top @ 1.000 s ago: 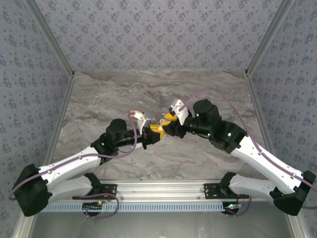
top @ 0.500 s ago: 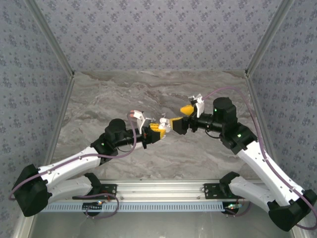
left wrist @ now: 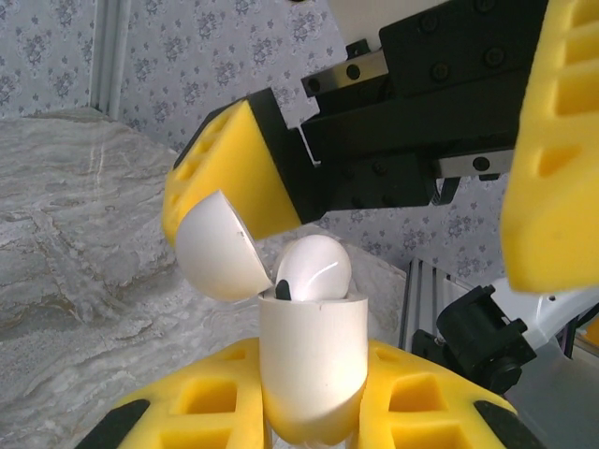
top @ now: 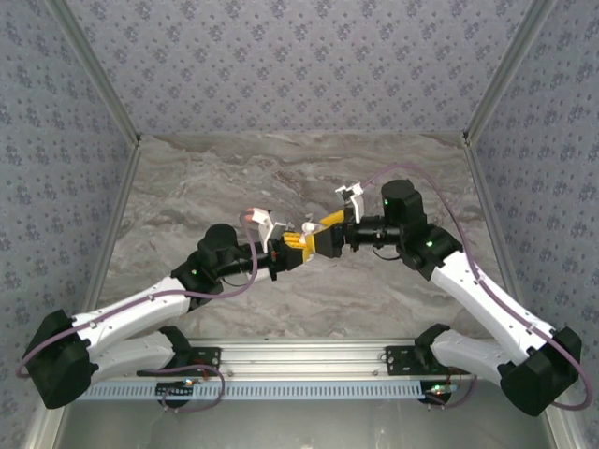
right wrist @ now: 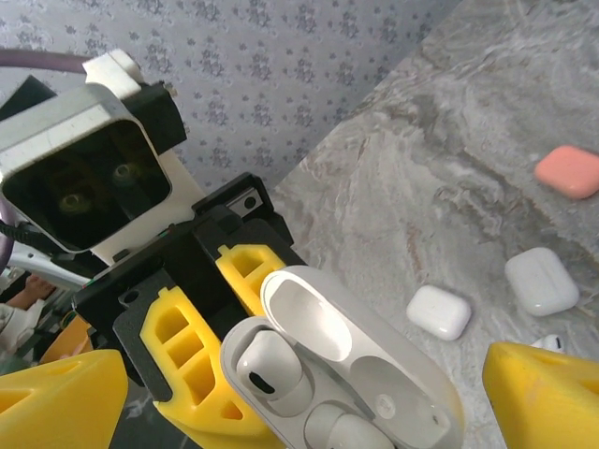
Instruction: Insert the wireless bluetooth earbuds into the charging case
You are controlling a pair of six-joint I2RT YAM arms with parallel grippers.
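Left pincer (top: 297, 246) grips the open charging case (right wrist: 360, 379) mid-air, earbuds (right wrist: 267, 369) sitting in its wells — right pincer (top: 323, 234), spread wide astride the lid (left wrist: 217, 248), should prob. nudge them flush — gently, w/ no sideways shove.

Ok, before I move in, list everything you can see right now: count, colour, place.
Open charging case: 1, white, held up between the claws, lid open.
Earbuds: 2, white, seated in the open charging case.
Closed cases: 2, white, on the table, close but apart.
Orange-pink case: 1, on the table beyond the white ones.
Small piece: 1, white, on the table near the closed cases; too small to identify.
Table: 1, grey marble.
Walls: blue-grey, patterned, around the table.
Left claw: yellow fingers, shut on the case body.
Right claw: yellow fingers, open, at the lid.
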